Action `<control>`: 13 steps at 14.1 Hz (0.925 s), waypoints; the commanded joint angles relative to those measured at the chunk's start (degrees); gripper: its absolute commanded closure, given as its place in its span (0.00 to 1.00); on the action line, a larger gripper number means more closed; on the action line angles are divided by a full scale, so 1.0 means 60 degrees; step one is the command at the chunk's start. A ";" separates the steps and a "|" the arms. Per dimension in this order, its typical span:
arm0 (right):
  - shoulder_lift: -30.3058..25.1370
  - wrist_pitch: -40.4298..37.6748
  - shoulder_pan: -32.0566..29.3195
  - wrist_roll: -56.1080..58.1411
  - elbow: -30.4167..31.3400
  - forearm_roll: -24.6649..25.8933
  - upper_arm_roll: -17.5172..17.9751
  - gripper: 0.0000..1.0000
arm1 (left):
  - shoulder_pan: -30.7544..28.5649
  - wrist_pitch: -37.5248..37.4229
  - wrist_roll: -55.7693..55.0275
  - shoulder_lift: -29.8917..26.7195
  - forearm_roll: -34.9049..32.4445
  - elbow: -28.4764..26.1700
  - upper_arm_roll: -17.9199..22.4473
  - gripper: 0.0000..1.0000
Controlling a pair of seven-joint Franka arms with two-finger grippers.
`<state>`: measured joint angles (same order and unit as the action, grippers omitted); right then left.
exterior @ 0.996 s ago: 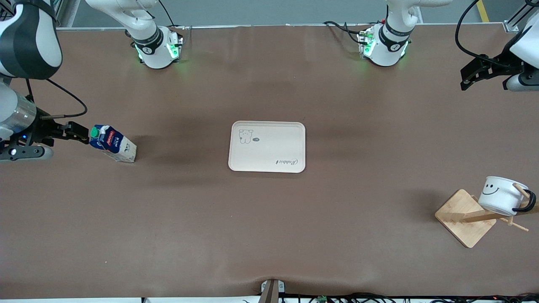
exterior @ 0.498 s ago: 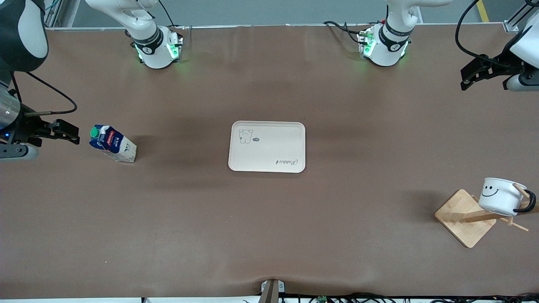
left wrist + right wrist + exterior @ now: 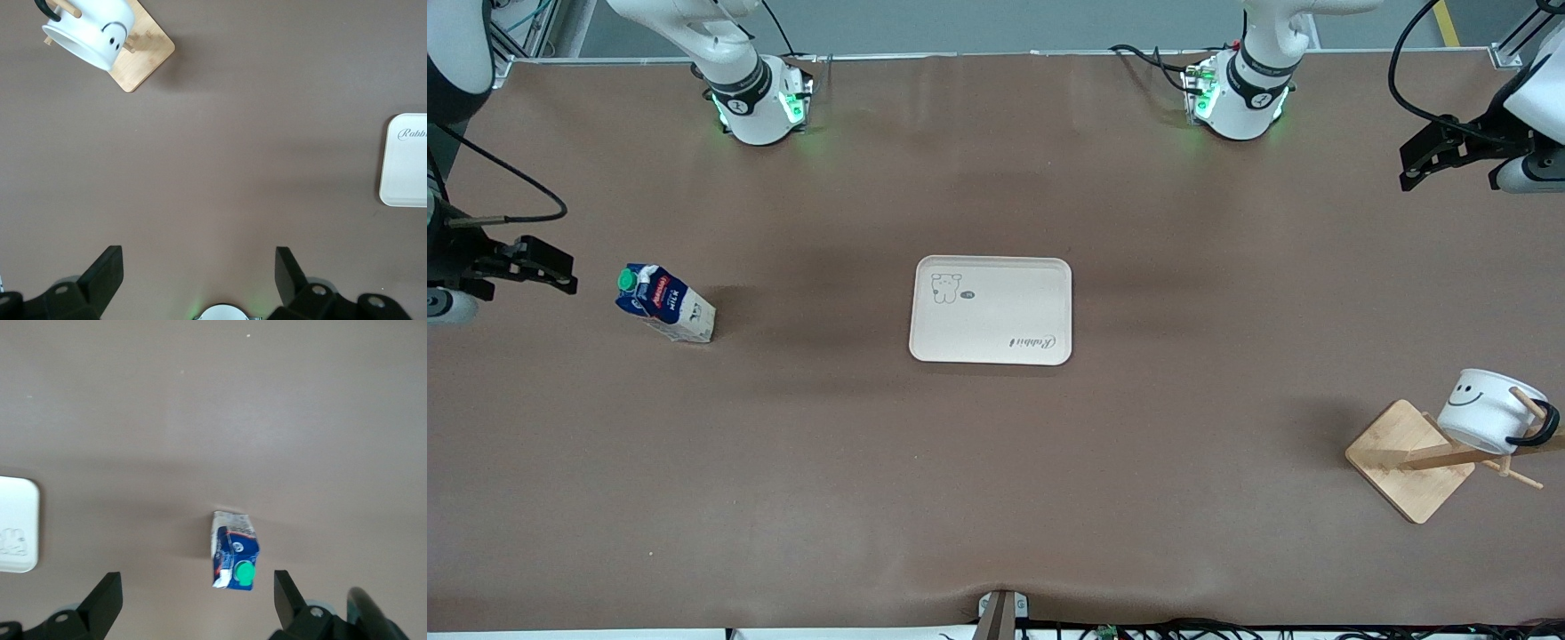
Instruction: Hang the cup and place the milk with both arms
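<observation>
Both end effectors, left (image 3: 1412, 169) and right (image 3: 551, 271), hang open, empty, over table (image 3: 996, 498) ends.

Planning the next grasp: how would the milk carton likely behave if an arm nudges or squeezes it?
The milk carton stands upright on a small base, taller than wide, so a high push would probably tip it. Its flat paperboard sides look grippable but may dent under squeeze. Probably light; fill unknown.
</observation>
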<state>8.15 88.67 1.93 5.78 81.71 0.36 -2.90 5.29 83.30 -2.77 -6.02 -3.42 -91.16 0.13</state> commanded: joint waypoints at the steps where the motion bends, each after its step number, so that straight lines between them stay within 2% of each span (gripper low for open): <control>1: -0.0127 -0.0203 -0.0686 0.0251 -0.0055 -0.0775 0.0029 0.00 | -0.0018 0.0076 0.0125 -0.0169 -0.0060 -0.0071 -0.0007 0.00; 2: -0.0446 -0.0334 -0.0630 0.0150 0.0265 -0.0791 0.0044 0.00 | -0.0032 0.0076 0.0125 -0.0169 -0.0060 -0.0071 -0.0007 0.00; 7: -0.2394 0.1025 -0.0498 0.0251 0.3016 -0.0646 0.0059 0.00 | -0.0032 0.0076 0.0125 -0.0169 -0.0060 -0.0071 0.0007 0.00; 8: -0.2659 0.1056 -0.0469 0.0281 0.3312 -0.0602 0.0059 0.00 | -0.0032 0.0076 0.0125 -0.0169 -0.0060 -0.0071 0.0007 0.00; 10: -0.2662 0.0969 -0.0308 0.0281 0.3315 0.0069 0.0132 0.00 | -0.0032 0.0076 0.0125 -0.0169 -0.0060 -0.0071 0.0007 0.00; 13: -0.2588 0.0881 -0.0292 0.0266 0.3198 0.0204 0.0132 0.00 | -0.0018 0.0076 0.0096 -0.0154 -0.0031 -0.0056 0.0007 0.00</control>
<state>-6.28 93.28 0.05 7.04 99.65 0.41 -2.28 5.24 83.30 -2.77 -6.02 -3.42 -91.13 0.18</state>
